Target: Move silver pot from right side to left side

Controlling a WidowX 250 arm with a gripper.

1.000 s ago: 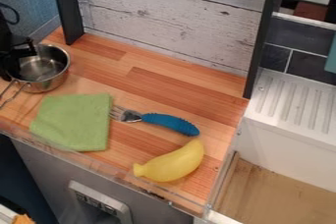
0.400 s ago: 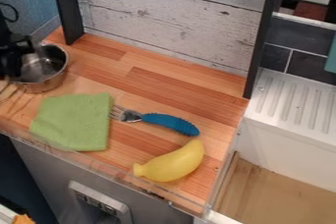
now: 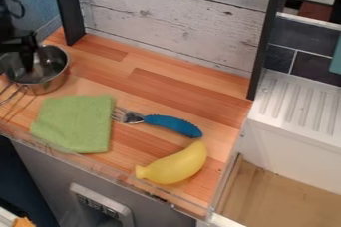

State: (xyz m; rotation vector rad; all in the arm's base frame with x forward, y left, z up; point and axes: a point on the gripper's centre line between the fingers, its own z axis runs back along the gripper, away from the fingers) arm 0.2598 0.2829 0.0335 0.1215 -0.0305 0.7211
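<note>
At the upper left my gripper (image 3: 16, 62) hangs over the silver pot (image 3: 48, 82), its fingers apart. One black finger (image 3: 28, 58) reaches down over the pot's opening, while the other is at the left edge of the view, by the pot's left side. Whether either touches the metal I cannot tell. The pot stands upright on the left end of the wooden counter (image 3: 100, 79), its wire handle pointing to the lower left. Part of its left rim is hidden behind the gripper.
A green cloth (image 3: 75, 124) lies just below the pot. Right of it are a blue-handled fork (image 3: 172, 125) and a yellow banana (image 3: 174, 165). Dark posts (image 3: 68, 9) flank the back wall; a white sink (image 3: 289, 144) adjoins the right side.
The gripper has shifted a little at the pot, and its fingers now stand out further apart. The pot has barely moved; cloth, fork and banana are unchanged.
</note>
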